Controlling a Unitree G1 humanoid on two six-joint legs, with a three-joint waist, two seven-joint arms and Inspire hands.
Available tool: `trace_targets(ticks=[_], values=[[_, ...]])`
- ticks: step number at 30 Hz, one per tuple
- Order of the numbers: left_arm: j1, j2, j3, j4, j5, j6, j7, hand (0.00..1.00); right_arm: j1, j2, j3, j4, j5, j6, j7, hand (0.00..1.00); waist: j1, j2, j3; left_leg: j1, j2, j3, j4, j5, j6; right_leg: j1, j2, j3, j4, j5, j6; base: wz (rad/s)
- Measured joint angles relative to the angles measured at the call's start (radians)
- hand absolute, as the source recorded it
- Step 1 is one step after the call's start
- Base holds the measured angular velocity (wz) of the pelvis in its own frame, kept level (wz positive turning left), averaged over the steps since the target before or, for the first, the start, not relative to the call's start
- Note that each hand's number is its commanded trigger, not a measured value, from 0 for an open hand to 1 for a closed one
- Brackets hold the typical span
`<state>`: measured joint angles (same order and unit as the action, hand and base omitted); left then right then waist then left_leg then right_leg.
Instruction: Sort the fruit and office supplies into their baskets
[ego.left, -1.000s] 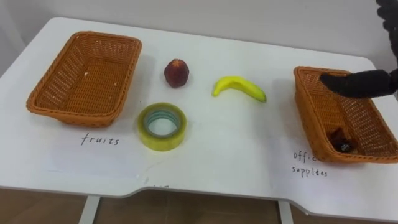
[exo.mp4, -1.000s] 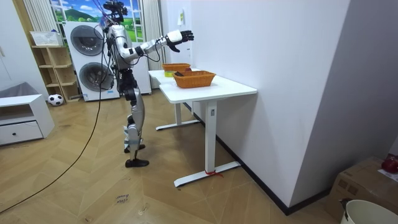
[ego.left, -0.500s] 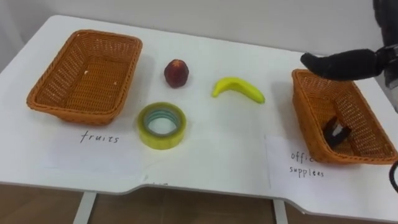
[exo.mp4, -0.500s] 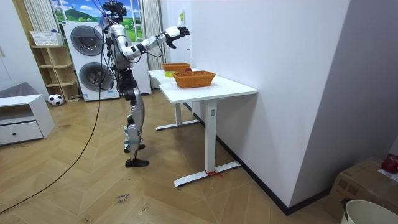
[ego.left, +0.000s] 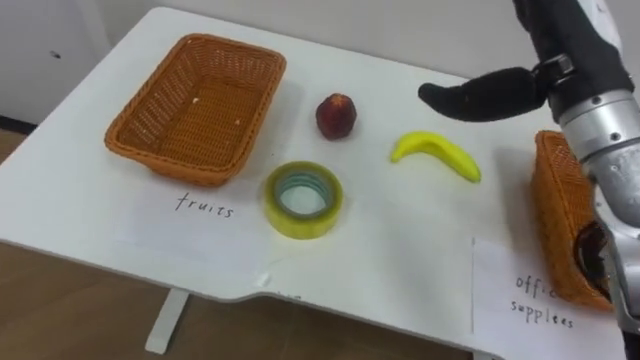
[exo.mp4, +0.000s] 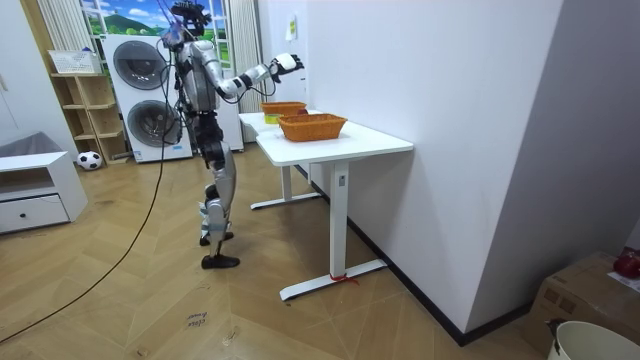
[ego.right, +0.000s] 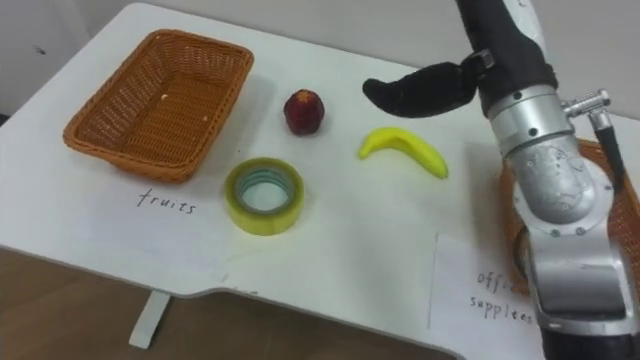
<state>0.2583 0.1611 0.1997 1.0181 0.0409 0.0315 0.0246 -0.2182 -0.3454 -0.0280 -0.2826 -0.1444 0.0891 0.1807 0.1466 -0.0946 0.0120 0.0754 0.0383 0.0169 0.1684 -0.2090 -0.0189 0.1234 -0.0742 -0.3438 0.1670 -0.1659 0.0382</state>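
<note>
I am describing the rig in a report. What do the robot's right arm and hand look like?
The right hand is black and smooth, like a glove. Behind it, a black wrist section leads to a forearm of rounded silver-grey metal segments. A thin dark cable with a metal plug runs alongside it.
</note>
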Motion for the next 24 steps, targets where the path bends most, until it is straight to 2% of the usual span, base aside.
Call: trace_targets(ticks=[3, 5, 7, 14, 17, 19, 21, 24], values=[[0.031, 0.001, -0.009, -0.022, 0.021, 0.015, -0.006, 0.0, -0.001, 0.002, 0.039, 0.038, 0.005, 0.0, 0.011, 0.0, 0.014, 0.012, -0.0037, 0.001, -0.001, -0.012, 0.0, 0.0, 0.0, 0.007, 0.0, 0.0, 0.0, 0.0, 0.0, 0.14], [0.034, 0.001, -0.013, -0.024, 0.034, 0.016, -0.005, 0.0, -0.001, 0.002, 0.054, 0.082, 0.011, 0.005, 0.01, 0.0, 0.035, 0.011, -0.0037, -0.002, 0.0, -0.012, -0.001, 0.0, 0.0, 0.007, 0.001, 0.0, 0.0, 0.0, 0.001, 0.05], [0.033, 0.0, -0.026, -0.024, 0.042, 0.022, 0.001, 0.0, -0.001, 0.002, 0.086, 0.116, 0.017, 0.021, 0.005, 0.0, 0.057, 0.01, -0.0043, -0.004, -0.001, -0.021, -0.001, 0.0, 0.0, 0.004, 0.001, 0.007, 0.0, -0.001, 0.001, 0.03], [0.035, 0.003, -0.036, -0.037, 0.081, 0.055, 0.009, 0.0, -0.007, 0.003, 0.131, 0.147, 0.023, 0.022, -0.016, 0.0, 0.082, -0.002, -0.0106, -0.013, -0.007, -0.058, 0.001, 0.002, 0.001, 0.014, 0.0, 0.012, -0.001, -0.001, 0.001, 0.18], [0.038, 0.004, -0.048, -0.047, 0.081, 0.059, 0.006, 0.0, -0.04, 0.019, 0.135, 0.215, 0.03, 0.022, -0.023, 0.0, 0.09, -0.003, -0.0083, -0.012, -0.009, -0.06, 0.003, 0.002, 0.001, 0.02, -0.001, 0.016, -0.002, -0.001, 0.001, 0.06], [0.029, 0.004, -0.048, -0.047, 0.081, 0.064, 0.005, 0.0, -0.056, 0.028, 0.136, 0.253, 0.03, 0.022, -0.049, 0.0, 0.103, -0.002, -0.003, -0.013, -0.01, -0.06, 0.004, 0.003, 0.002, 0.02, -0.002, 0.013, -0.003, -0.001, 0.001, 0.0], [0.028, 0.004, -0.049, -0.047, 0.081, 0.069, 0.005, 0.0, -0.06, 0.031, 0.147, 0.268, 0.031, 0.022, -0.071, 0.0, 0.106, 0.0, -0.0009, -0.016, -0.013, -0.062, 0.005, 0.003, 0.003, 0.02, -0.004, 0.007, -0.004, -0.001, 0.001, 0.02], [0.025, 0.006, -0.058, -0.048, 0.081, 0.078, 0.005, 0.0, -0.061, 0.05, 0.171, 0.277, 0.035, 0.021, -0.094, 0.0, 0.108, -0.002, 0.0011, -0.033, -0.019, -0.062, 0.018, 0.004, 0.003, 0.017, -0.009, -0.018, -0.017, -0.003, 0.004, 0.01]])
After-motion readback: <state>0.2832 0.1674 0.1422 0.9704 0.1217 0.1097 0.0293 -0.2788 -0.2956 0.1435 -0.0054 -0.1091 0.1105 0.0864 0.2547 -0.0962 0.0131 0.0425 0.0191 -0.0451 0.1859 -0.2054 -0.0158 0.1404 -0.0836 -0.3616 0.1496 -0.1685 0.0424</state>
